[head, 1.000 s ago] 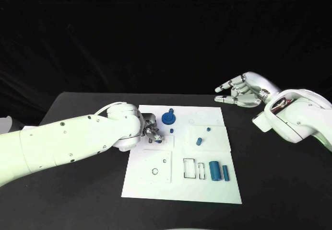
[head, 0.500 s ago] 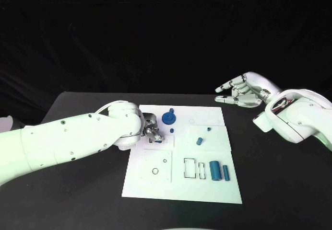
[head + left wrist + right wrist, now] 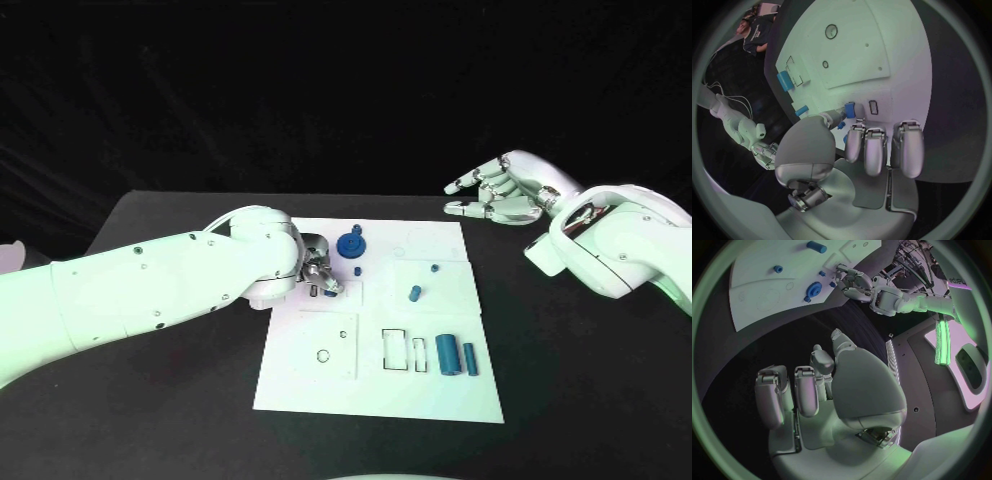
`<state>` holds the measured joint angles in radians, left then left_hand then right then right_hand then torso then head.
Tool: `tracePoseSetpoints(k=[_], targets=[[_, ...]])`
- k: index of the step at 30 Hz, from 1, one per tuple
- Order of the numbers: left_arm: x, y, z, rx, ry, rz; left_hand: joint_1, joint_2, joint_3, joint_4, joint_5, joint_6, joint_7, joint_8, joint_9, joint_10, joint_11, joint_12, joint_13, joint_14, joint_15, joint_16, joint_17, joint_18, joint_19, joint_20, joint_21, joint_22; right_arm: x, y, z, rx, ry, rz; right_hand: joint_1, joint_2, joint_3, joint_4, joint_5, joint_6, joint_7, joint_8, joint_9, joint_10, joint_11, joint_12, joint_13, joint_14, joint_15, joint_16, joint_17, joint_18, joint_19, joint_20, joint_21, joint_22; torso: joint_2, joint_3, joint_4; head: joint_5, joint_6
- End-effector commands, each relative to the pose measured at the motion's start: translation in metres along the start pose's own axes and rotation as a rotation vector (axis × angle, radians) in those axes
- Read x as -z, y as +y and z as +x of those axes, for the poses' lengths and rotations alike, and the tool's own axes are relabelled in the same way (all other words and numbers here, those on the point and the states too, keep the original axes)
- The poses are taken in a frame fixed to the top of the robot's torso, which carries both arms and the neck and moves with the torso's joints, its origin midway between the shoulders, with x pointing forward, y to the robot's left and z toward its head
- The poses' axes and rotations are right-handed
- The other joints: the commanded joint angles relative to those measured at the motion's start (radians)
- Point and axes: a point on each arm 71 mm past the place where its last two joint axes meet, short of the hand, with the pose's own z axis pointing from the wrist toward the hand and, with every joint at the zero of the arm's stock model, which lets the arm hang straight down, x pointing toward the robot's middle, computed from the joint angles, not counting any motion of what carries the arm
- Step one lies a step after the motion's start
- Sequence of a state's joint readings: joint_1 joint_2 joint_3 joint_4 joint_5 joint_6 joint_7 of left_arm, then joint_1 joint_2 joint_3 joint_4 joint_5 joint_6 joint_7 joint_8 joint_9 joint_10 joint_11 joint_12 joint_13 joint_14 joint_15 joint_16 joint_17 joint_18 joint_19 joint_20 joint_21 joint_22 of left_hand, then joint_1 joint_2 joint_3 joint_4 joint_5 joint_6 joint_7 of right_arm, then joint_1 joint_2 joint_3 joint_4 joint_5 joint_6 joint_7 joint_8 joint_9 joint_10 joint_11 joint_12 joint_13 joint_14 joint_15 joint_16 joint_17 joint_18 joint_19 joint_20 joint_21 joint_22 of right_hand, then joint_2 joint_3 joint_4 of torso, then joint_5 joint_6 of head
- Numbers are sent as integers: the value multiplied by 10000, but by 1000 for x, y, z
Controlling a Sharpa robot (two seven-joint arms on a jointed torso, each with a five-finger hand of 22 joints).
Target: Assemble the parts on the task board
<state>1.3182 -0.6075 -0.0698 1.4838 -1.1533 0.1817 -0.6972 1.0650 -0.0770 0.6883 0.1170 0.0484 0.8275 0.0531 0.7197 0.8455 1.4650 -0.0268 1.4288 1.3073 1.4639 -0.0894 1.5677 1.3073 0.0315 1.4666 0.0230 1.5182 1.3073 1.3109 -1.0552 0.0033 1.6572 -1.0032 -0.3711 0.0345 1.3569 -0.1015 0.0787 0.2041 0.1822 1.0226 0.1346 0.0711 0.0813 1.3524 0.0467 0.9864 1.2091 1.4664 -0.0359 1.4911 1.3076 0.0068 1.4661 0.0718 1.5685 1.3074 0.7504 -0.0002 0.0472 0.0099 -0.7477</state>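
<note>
Movement across the last second is negligible. You see the left hand (image 3: 317, 272) still pinching a small blue part (image 3: 850, 110) low over the task board (image 3: 433, 400); insertion is probably pending. Right hand (image 3: 498, 192) stays raised, fingers apart, grasping nothing.

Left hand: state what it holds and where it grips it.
The left hand pinches a small blue part between thumb and a fingertip, over the task board. Which end of the part it grips cannot be told.
</note>
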Motion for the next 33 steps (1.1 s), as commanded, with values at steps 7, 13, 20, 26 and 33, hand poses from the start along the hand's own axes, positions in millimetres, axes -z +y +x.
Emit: tracePoseSetpoints(k=[7, 13, 20, 26, 33], targets=[[-6, 11, 13, -322, 958, -1450, -326, 39, -2, -297, -14, 327, -254, -68, -55, 106, -141, 10, 1138, 1069, -81, 31, 2634, -109, 683, -106, 12, 1681, 1, 2, 2, 130, 225, -111, 41, 42, -44, 3, 52, -57, -2, 6, -8, -98, -1, -36, -17, 765, 95, -29, 1448, -68, 1047, 83, 23, 2633, -8, 5, 0, -6, -32], [-9, 11, 12, -322, 984, -1523, -451, 114, -137, -211, -15, 390, -275, -89, -84, 108, -160, 6, 1136, 1069, -101, 31, 2634, -108, 682, -127, 8, 1676, 1, 3, 2, 132, 229, -127, 41, 42, -44, 3, 52, -57, -2, 6, -8, -98, -1, -36, -17, 765, 95, -29, 1448, -68, 1047, 83, 23, 2633, -3, 5, 1, -6, -29], [-13, 12, 13, -390, 1104, -1646, -622, 153, -314, -104, -15, 444, -285, -108, -108, 104, -172, -6, 1126, 1069, -116, 31, 2634, -103, 673, -146, -8, 1651, 3, 4, 3, 127, 240, -154, 41, 42, -44, 3, 52, -57, -2, 6, -8, -98, -1, -36, -17, 765, 95, -29, 1448, -68, 1047, 83, 23, 2633, -7, 5, -6, 12, -34], [-14, 14, 13, -499, 1243, -1751, -856, 103, -587, 31, -15, 477, -281, -132, -130, 96, -169, -20, 1114, 1069, -116, 31, 2634, -99, 666, -153, -22, 1631, 4, 5, 3, 119, 251, -180, 44, 38, -61, 3, 82, -56, -3, 8, -9, -103, -1, -44, -23, 762, 94, -39, 1436, -68, 1047, 82, 23, 2633, -4, 3, 2, -6, -41], [-16, 16, 13, -607, 1377, -1842, -1096, -63, -903, 130, -14, 505, -284, -153, -148, 81, -170, -40, 1096, 1069, -115, 31, 2634, -96, 662, -153, -34, 1617, 4, 5, 3, 122, 260, -187, 39, 29, -76, 5, 90, -59, -2, 7, -9, -108, 0, -53, -30, 760, 94, -47, 1425, -68, 1047, 82, 23, 2633, -5, -4, 10, -8, -43]])
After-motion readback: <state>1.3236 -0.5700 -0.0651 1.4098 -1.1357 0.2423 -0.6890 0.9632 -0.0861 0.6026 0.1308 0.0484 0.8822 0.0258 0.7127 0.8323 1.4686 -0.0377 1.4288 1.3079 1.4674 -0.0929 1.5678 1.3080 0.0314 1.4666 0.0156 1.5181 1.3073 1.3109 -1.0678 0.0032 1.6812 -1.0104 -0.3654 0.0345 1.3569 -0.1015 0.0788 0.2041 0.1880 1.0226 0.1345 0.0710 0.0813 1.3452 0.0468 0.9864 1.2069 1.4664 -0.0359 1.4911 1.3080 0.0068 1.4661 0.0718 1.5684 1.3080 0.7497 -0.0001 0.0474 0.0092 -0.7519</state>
